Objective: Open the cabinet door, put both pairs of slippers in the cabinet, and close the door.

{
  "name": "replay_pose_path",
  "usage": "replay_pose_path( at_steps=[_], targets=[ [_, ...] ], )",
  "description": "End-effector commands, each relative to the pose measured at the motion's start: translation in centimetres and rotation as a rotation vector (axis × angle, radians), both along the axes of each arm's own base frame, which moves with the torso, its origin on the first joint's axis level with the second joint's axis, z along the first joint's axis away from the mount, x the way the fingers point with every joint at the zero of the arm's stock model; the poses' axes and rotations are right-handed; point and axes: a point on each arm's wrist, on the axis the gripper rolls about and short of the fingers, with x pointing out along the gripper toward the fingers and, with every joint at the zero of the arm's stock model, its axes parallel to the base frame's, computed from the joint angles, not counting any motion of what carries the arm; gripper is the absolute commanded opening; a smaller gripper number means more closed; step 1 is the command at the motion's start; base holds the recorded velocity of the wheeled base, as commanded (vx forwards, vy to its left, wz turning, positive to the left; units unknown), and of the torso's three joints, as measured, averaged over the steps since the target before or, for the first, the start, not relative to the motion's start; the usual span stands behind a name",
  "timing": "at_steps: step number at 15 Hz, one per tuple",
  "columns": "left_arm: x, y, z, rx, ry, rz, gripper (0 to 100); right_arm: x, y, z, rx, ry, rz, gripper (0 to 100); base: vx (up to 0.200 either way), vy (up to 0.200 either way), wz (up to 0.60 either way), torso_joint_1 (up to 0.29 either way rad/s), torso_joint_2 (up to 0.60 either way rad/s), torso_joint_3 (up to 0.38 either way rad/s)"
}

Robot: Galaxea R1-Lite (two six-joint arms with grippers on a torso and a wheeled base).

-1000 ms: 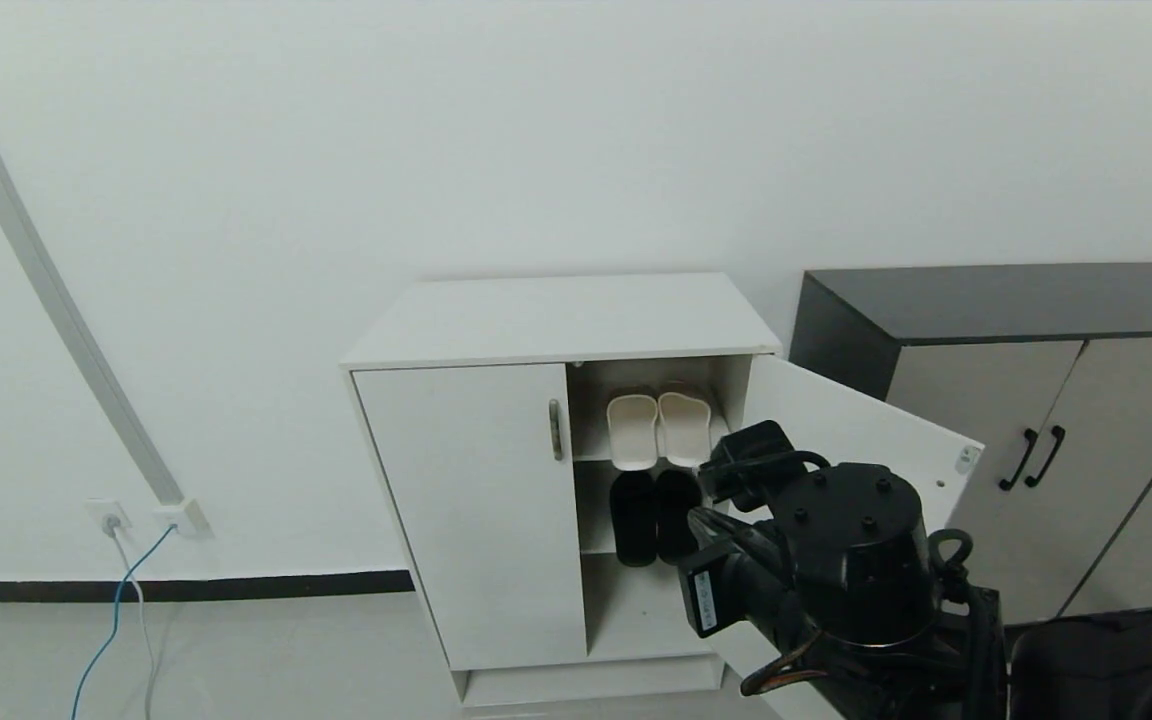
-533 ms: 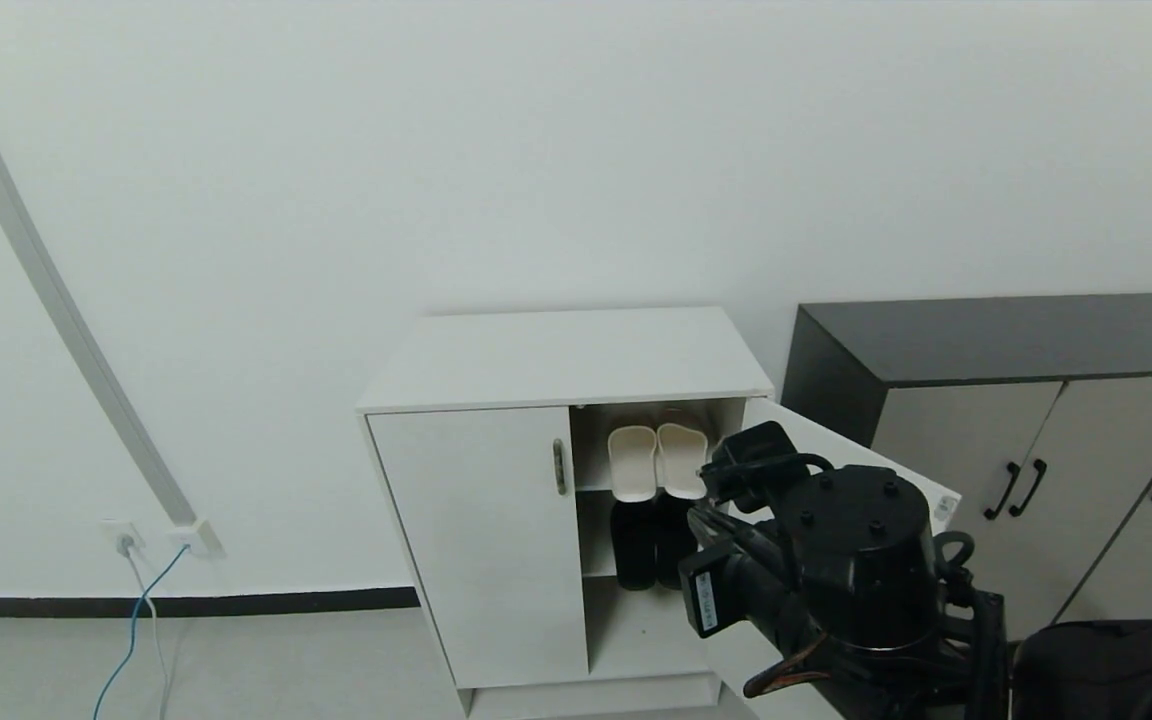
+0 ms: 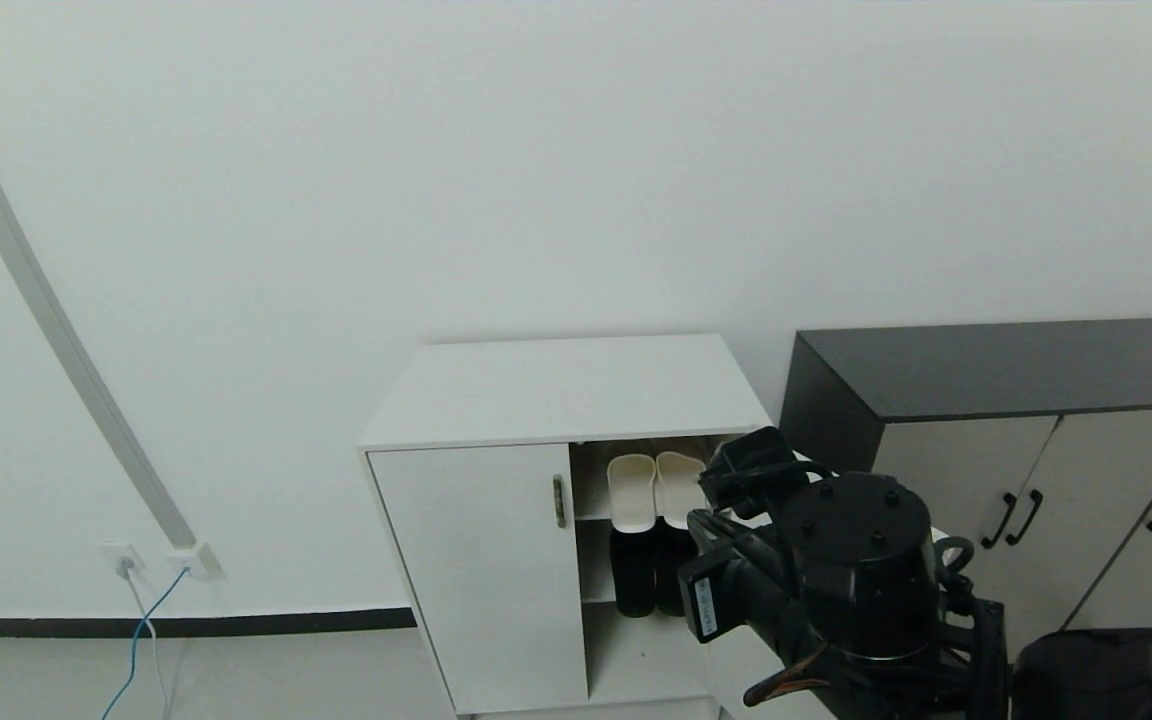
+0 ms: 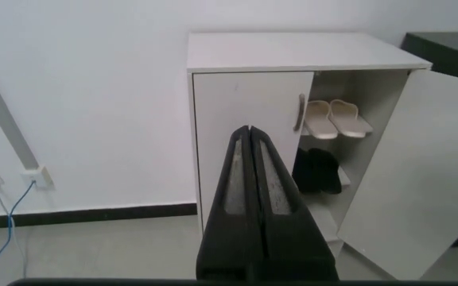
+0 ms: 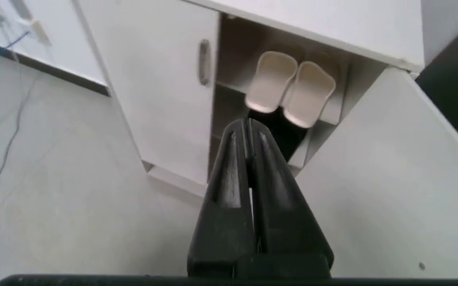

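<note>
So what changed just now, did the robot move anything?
Only we ourselves moved, head camera and all: the white cabinet, and everything else, sits lower in its picture. Nothing was picked up or let go. The white slippers and black slippers stayed on their shelves, the right door open.

From the head we look forward and down at the white cabinet [image 3: 556, 390] from some way off. Our left wrist camera faces its front, fairly level, along the left gripper [image 4: 250, 135]. Our right wrist camera looks down from nearer, over the right gripper [image 5: 249, 127]. All three share the slippers [image 3: 633, 492] on its open side.
</note>
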Motion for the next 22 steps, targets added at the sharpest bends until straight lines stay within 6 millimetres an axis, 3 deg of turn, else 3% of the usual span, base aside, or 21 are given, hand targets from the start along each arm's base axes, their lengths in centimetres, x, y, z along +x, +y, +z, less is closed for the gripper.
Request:
replay_pose_path(
  at_steps=[1, 6, 10, 19, 22],
  targets=[
    [0.0, 0.0, 0.0, -0.001, 0.0, 0.001, 0, 0.2, 0.1, -0.3, -0.008, 0.007, -0.002, 0, 0.0, 0.0, 0.0, 0.0, 0.0, 0.0],
    [0.0, 0.0, 0.0, -0.001, 0.0, 0.002, 0, 0.5, -0.1, -0.6, -0.015, 0.013, -0.011, 0, 0.0, 0.0, 0.0, 0.011, 0.0, -0.004],
    [0.0, 0.0, 0.0, -0.001, 0.0, 0.002, 0, 0.8, -0.2, -0.8, -0.019, 0.015, -0.018, 0, 0.0, 0.0, -0.6, 0.001, 0.0, 0.002],
    [0.0, 0.0, 0.0, 0.001, 0.0, 0.001, 0, 1.2, -0.1, -1.3, -0.025, 0.013, -0.027, 0, 0.0, 0.0, 0.0, 0.0, 0.0, 0.0],
    [0.0, 0.0, 0.0, 0.001, 0.0, 0.002, 0, 2.4, -0.5, -1.5, -0.017, 0.007, -0.059, 0, -0.133, 0.0, 0.0, 0.003, 0.0, 0.002]
  ],
)
